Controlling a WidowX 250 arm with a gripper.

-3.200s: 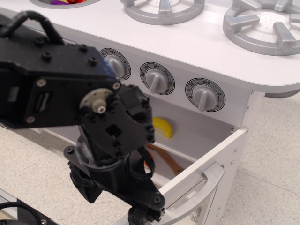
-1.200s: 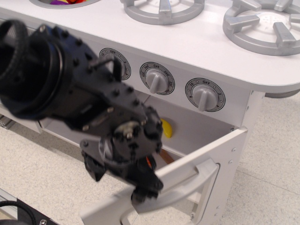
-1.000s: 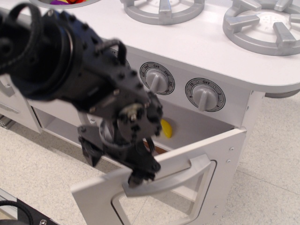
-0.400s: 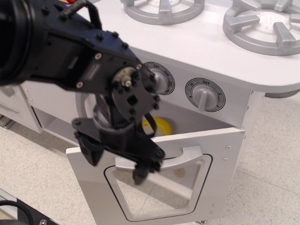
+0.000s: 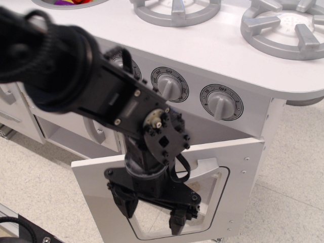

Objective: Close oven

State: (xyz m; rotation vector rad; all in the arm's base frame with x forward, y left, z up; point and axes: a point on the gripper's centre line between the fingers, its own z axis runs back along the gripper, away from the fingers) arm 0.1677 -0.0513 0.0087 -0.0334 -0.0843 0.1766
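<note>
The white oven door (image 5: 242, 169), with a rounded clear window and a grey bar handle (image 5: 206, 169), stands partly open, angled out from the oven front. Its left edge (image 5: 76, 169) still sits well out from the cabinet, and a wide grey gap shows above its top edge. My black gripper (image 5: 151, 212) hangs in front of the door's window, below the handle. Its two fingers (image 5: 124, 203) are spread apart and hold nothing. My arm hides the left part of the door and the oven cavity.
Three grey knobs (image 5: 221, 103) line the panel above the door. Grey burner rings (image 5: 283, 24) sit on the white stovetop. A plain cabinet door with a vertical grey handle (image 5: 96, 135) is at left. Speckled floor (image 5: 40, 192) lies below.
The oven door has swung from wide open to partly open, pushed by my gripper. The gripper has since dropped from the handle to in front of the window. The yellow item inside is now hidden.
</note>
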